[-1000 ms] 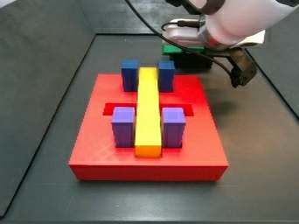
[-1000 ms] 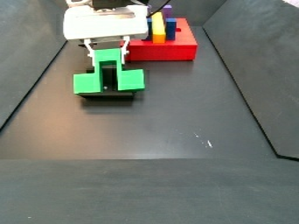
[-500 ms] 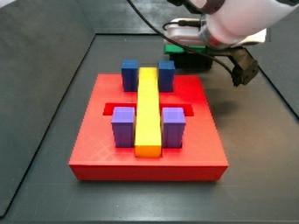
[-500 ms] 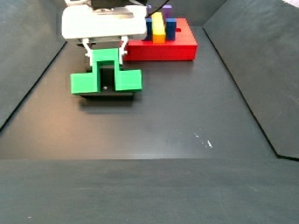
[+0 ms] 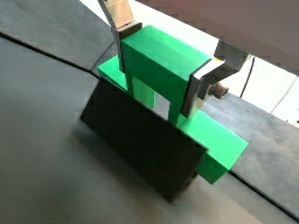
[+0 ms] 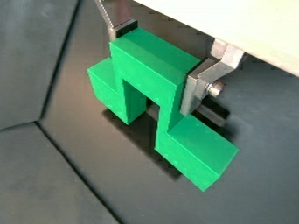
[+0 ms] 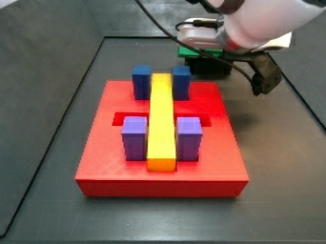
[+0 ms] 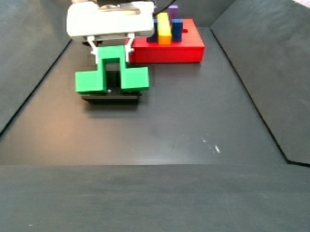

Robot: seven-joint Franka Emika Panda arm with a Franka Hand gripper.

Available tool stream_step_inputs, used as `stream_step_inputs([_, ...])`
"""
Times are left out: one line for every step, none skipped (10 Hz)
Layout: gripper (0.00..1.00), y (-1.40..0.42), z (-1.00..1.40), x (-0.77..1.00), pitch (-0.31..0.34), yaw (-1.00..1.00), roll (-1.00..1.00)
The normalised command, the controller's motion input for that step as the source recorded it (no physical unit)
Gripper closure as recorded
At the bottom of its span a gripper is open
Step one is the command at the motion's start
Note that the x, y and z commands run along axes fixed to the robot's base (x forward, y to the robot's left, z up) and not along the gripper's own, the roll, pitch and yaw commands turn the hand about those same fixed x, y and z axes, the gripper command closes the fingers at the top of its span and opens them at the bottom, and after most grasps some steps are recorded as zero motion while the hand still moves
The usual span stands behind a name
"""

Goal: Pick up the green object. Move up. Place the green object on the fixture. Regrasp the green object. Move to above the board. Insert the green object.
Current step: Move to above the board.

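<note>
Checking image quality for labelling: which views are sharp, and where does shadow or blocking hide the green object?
Both wrist views show the green object sharply between the gripper fingers; in a side view the arm hides most of it; the fixture stays dark, featureless.

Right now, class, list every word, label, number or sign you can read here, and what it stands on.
None can be read: the green object, the fixture, the board and its blocks show plain surfaces.
The gripper, at the green object over the fixture, shows no lettering either.
</note>
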Motion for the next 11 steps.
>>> stream_step_inputs([1.00, 0.00, 1.40, -0.05, 0.066, -0.04, -0.01])
stream_step_inputs([1.00, 0.00, 1.40, -0.07, 0.046, -0.02, -0.04])
stream_step_inputs([1.00, 0.02, 1.40, -0.06, 0.053, 0.00, -0.03])
stream_step_inputs([1.00, 0.00, 1.40, -0.05, 0.063, 0.01, -0.01])
stream_step_inputs([1.00, -0.01, 1.40, -0.05, 0.050, 0.02, 0.00])
stream_step_inputs([1.00, -0.01, 1.40, -0.04, 0.053, 0.03, -0.01])
stream_step_inputs([1.00, -0.02, 0.59, 0.00, 0.058, 0.03, -0.01])
stream_step_inputs([1.00, -0.01, 0.34, 0.01, 0.065, 0.04, 0.00])
stream_step_inputs([1.00, -1.40, 0.29, -1.00, 0.003, 0.01, -1.00])
stream_step_inputs([1.00, -1.40, 0.31, -1.02, -0.010, 0.01, -1.00])
stream_step_inputs([1.00, -1.40, 0.32, -1.10, -0.033, 0.02, -1.00])
